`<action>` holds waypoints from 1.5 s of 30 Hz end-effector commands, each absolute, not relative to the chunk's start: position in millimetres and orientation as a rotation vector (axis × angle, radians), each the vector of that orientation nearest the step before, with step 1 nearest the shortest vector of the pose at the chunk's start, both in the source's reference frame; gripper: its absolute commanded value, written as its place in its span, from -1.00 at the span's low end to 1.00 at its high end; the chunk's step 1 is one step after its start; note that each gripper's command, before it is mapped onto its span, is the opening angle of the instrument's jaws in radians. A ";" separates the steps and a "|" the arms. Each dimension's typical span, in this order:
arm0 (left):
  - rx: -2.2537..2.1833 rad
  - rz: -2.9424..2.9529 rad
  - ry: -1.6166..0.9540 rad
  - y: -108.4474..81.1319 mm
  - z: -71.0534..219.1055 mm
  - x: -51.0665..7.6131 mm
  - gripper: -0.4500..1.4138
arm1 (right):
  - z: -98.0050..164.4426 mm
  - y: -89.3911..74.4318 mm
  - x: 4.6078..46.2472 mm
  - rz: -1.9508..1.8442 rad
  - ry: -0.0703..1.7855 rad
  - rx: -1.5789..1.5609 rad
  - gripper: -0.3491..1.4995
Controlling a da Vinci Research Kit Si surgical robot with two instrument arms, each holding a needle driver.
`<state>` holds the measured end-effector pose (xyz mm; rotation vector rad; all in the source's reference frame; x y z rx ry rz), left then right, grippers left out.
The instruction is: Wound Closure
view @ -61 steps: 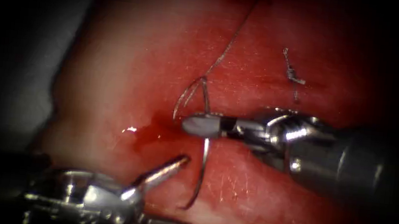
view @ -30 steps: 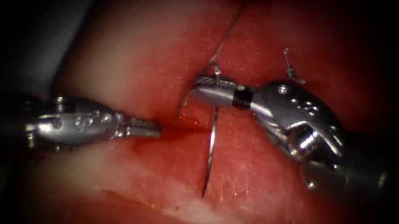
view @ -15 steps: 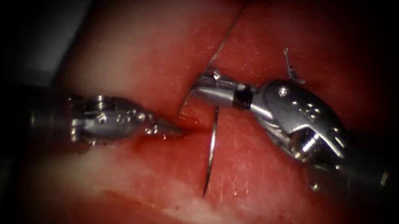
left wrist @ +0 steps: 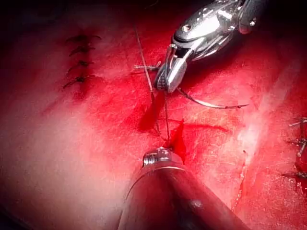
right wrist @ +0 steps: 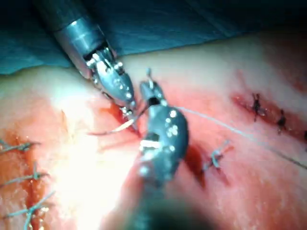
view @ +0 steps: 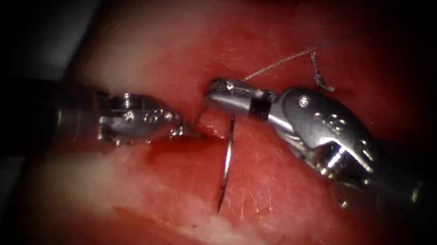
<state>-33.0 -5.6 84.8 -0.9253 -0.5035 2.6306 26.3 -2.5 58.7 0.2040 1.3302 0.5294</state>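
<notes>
My right tool (view: 213, 90) comes in from the right, its jaws shut on the curved needle (view: 227, 161) near its thread end. The long part of the needle hangs toward the front and its point is free above the tissue (view: 275, 199), right of the cut (view: 212, 131). Thread (view: 279, 64) leaves the jaws up and to the right. Short strands drop from the jaws to the cut. My left tool (view: 193, 132) is shut, and its tip touches the cut's left edge beside the red fluid (view: 173, 143). The left wrist view shows the right tool (left wrist: 165, 81) holding the needle (left wrist: 211, 104).
A tied stitch with cut ends (view: 319, 80) sits just behind my right tool. Several finished stitches (left wrist: 79, 62) lie farther off, and others (right wrist: 256, 105) line another closed cut. A pale fatty edge (view: 207, 229) runs along the front. Blue drape (right wrist: 192, 24) lies beyond the tissue.
My left tool shut and moved from the lower left up to the cut's left edge. My right tool turned and lifted the needle slightly. The thread swung from straight up to the upper right.
</notes>
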 end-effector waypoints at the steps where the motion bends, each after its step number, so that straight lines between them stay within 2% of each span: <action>1: -0.905 2.643 -0.510 -5.6 85.5 -33.8 -1.00 | 59.5 -2.4 27.0 0.511 1.336 0.193 -1.00; 10: -0.788 2.720 -0.666 -6.1 86.1 -33.3 -1.00 | 60.6 -0.5 28.4 0.425 1.377 0.107 -1.00; 13: -0.773 2.706 -0.751 -7.0 85.6 -32.7 -0.86 | 61.3 0.0 29.3 0.385 1.384 0.080 -1.00; 21: -0.766 2.707 -0.873 -8.7 84.5 -31.4 -0.66 | 63.1 0.2 31.3 0.303 1.415 0.038 -1.00; 25: -0.780 2.711 -0.897 -9.2 83.7 -31.1 -0.62 | 63.4 0.2 31.7 0.219 1.411 -0.027 -1.00; 45: -0.791 2.714 -0.928 -10.7 82.4 -30.6 -0.62 | 65.7 -1.6 32.6 0.003 1.378 -0.196 -1.00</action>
